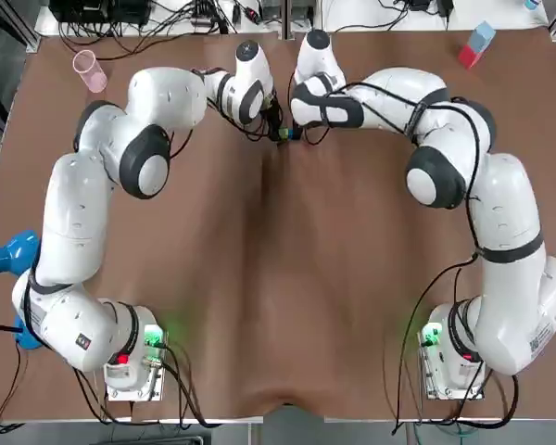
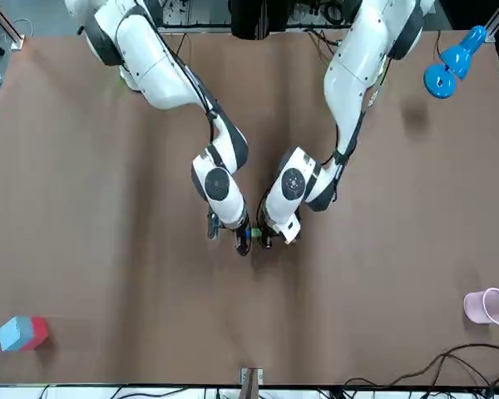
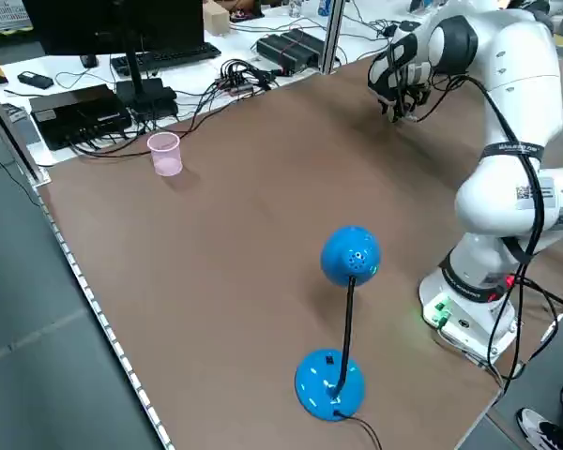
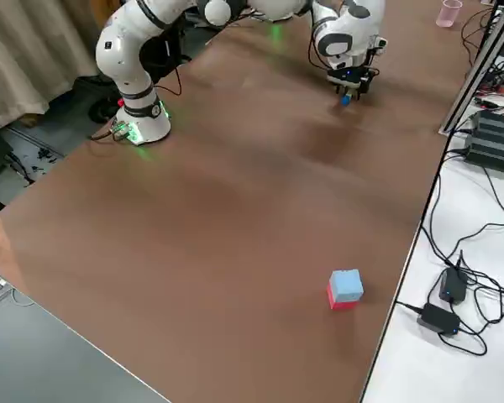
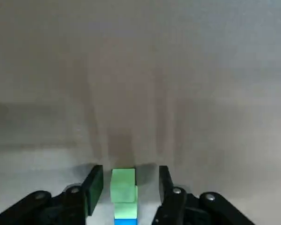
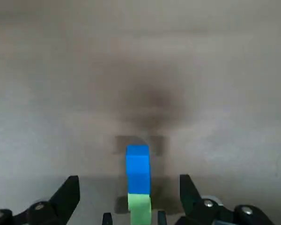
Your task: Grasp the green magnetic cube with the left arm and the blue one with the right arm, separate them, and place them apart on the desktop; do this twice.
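Close by the left arm's base stands a blue stand point(image 1: 5, 255) with a round head. Farther out, in the middle of the brown table point(image 1: 278, 278), both arms reach in over two little cubes. The green cube point(image 5: 123, 185) and the blue cube point(image 6: 138, 168) sit on the table, touching each other. The left gripper point(image 5: 127, 174) is open a little, with one finger on each side of the green cube — a thin gap shows on both sides. The right gripper point(image 6: 129, 182) is open wide around the blue cube and is not touching it. Past them, a pink cup point(image 1: 89, 70) stands near the far left corner, and a red-and-blue block point(image 1: 476, 44) sits near the far right corner.
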